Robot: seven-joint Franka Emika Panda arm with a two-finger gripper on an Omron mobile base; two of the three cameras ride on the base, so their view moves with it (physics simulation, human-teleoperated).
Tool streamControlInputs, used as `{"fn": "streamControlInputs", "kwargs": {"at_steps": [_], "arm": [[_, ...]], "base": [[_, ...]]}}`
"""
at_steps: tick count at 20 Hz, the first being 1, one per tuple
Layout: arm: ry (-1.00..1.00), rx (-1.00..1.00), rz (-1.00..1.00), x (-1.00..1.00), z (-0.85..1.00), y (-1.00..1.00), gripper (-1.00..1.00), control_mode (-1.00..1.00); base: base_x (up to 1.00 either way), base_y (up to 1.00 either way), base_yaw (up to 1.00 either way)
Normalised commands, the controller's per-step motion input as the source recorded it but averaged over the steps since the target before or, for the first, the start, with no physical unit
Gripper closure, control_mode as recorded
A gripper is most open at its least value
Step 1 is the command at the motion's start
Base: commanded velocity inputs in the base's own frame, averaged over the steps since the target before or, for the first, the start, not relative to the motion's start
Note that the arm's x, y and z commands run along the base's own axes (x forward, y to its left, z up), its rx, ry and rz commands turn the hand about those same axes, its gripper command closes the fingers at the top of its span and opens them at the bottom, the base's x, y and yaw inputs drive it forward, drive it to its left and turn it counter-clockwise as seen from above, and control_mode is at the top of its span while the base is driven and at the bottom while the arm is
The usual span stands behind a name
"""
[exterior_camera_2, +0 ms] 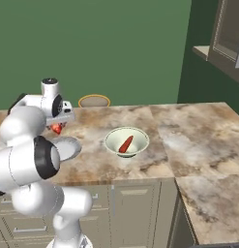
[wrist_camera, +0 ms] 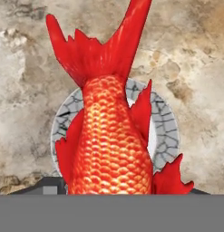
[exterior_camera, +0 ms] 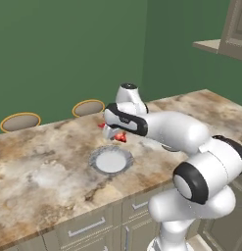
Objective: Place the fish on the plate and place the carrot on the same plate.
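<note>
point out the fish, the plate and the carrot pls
Bright red-orange finned fish [wrist_camera: 109, 136], hand view: scaled body, mid-length.
Small round grey-white plate with ridged rim [exterior_camera: 110, 161], left base view: bare centre of the well.
Reddish-orange tapered carrot [exterior_camera_2: 126, 144], right base view: mid-shaft, lying in the cream bowl [exterior_camera_2: 112, 137].

One fish [wrist_camera: 109, 140], one plate [exterior_camera: 110, 160], one carrot [exterior_camera_2: 126, 144]

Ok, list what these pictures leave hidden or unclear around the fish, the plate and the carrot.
- Fish: its head end is cut off at the bottom of the hand view; in the left base view the arm covers most of it.
- Gripper: the fingertips are hidden by the fish in the hand view, so the grip cannot be made out.
- Plate: its centre is covered by the fish in the hand view.
- Carrot: lying in the bowl, too small for detail.
</note>
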Motion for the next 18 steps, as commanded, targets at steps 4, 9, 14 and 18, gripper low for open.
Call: {"fn": "streamControlInputs", "kwargs": {"at_steps": [4, 9, 14, 18], "arm": [[0.09, -0.11, 0.0, 0.0, -0.63, 0.2, 1.0, -1.0], [0.09, -0.02, 0.0, 0.02, -0.55, 0.21, 1.0, -1.0], [0.1, -0.01, 0.0, 0.02, -0.59, 0.22, 1.0, -1.0], [0.06, -0.01, 0.0, 0.01, -0.55, 0.08, 1.0, -1.0]], "base": [[0.0, 0.0, 0.0], [0.0, 0.0, 0.0], [0.0, 0.0, 0.0], [0.0, 0.0, 0.0]]}}
